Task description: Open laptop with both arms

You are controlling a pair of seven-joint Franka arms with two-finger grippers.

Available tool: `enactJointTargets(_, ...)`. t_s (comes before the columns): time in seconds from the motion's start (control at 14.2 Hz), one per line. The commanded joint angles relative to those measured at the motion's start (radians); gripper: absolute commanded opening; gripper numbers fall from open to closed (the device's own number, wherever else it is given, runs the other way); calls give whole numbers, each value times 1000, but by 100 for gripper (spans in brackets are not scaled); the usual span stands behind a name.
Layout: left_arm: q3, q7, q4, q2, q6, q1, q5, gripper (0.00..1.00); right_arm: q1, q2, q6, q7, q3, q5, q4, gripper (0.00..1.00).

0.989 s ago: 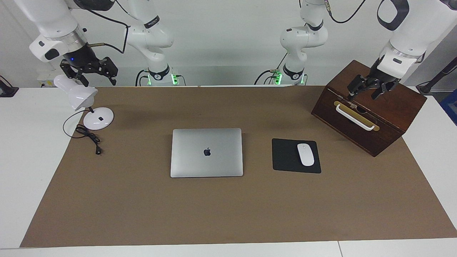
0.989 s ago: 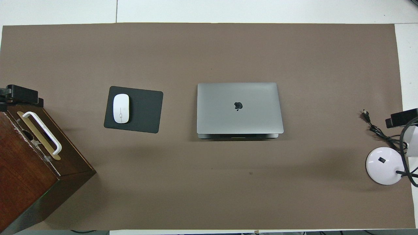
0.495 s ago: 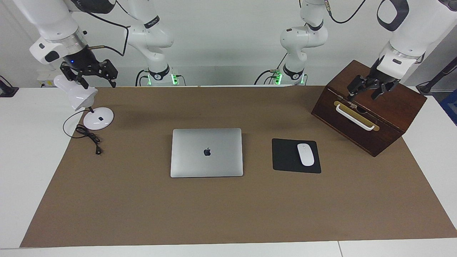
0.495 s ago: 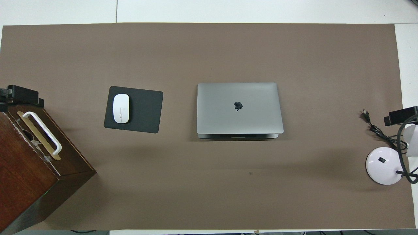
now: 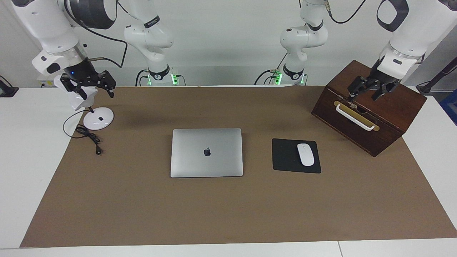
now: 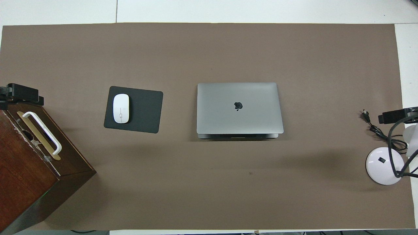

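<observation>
The silver-grey laptop (image 5: pixel 207 152) lies closed and flat in the middle of the brown mat, apple logo up; it also shows in the overhead view (image 6: pixel 239 107). My right gripper (image 5: pixel 95 93) hangs open and empty in the air over the white desk lamp's head at the right arm's end of the table; its tip shows in the overhead view (image 6: pixel 396 115). My left gripper (image 5: pixel 363 96) hangs open and empty over the top of the wooden box at the left arm's end; its tip shows in the overhead view (image 6: pixel 20 94). Both grippers are well away from the laptop.
A black mouse pad (image 5: pixel 285 157) with a white mouse (image 5: pixel 305 154) lies beside the laptop toward the left arm's end. A dark wooden box (image 5: pixel 389 117) with a white handle (image 5: pixel 355 117) stands there too. A white lamp (image 5: pixel 98 118) with a black cable (image 5: pixel 87 137) stands at the right arm's end.
My right gripper has come down lower over the lamp and shifted a little toward the middle of the table. My left gripper has barely moved. The laptop has not moved.
</observation>
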Motion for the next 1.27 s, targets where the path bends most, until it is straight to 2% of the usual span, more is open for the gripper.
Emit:
enactJointTargets(0.0, -6, -13, -28, -16, 19, 3, 20, 100, -23, -88, 117, -38, 7, 56, -163, 100)
enactJointTargets(0.21, -6, -50, -28, -16, 16, -9, 20, 99, -31, -131, 255, -58, 7, 105, -290, 100)
enactJointTargets(0.35, -9, -109, -28, -16, 22, -11, 20, 2, -20, -157, 341, -58, 7, 170, -367, 100)
enactJointTargets(0.71, -12, -113, -30, -15, 25, -8, 10, 0, 21, -194, 459, -3, 17, 262, -474, 100)
enactJointTargets(0.85, -12, -110, -46, -19, 51, -8, -15, 0, 64, -201, 478, 67, 18, 283, -488, 100)
enactJointTargets(1.06, -15, -99, -144, -58, 162, -11, -71, 0, 107, -202, 478, 179, 18, 317, -488, 100)
enactJointTargets(1.2, -15, -93, -226, -87, 258, -52, -86, 0, 139, -204, 479, 256, 20, 340, -488, 100)
